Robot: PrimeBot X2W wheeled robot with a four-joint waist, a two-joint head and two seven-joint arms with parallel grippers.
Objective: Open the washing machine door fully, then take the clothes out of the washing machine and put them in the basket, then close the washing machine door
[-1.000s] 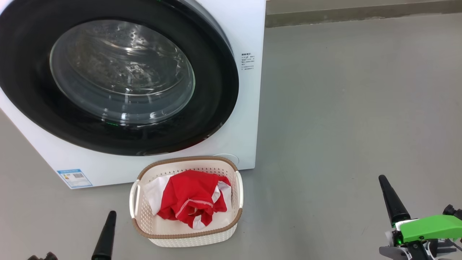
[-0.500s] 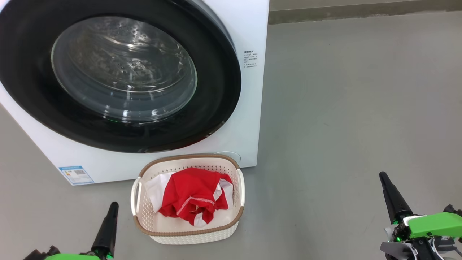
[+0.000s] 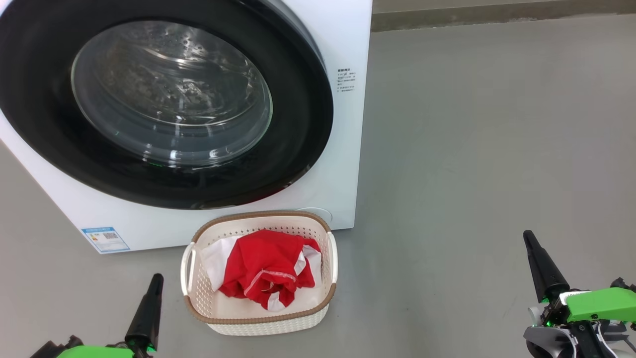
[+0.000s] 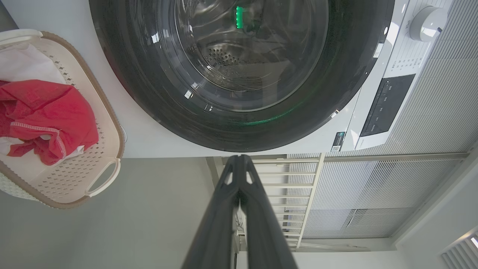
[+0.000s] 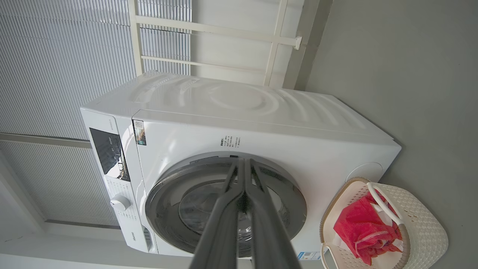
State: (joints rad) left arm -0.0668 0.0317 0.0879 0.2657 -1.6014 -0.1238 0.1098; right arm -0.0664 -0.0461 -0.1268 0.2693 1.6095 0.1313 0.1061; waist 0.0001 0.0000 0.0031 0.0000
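Note:
The washing machine stands at the upper left, white, with its black-rimmed glass door lying flush against the front. No clothes show through the glass. The cream basket sits on the floor just in front of the machine, and the red and white clothes lie inside it. My left gripper is shut and empty, left of the basket and apart from it. My right gripper is shut and empty, far to the right over bare floor. The left wrist view shows the door and the basket.
Grey floor stretches to the right of the machine up to a dark skirting. A white railing and ribbed wall stand beside the machine. The control panel and knob are on its front.
Both grippers have risen a little higher in the head view, and the left arm's green wrist part has come into sight. The picture has shifted slightly. Basket, clothes and door are unchanged.

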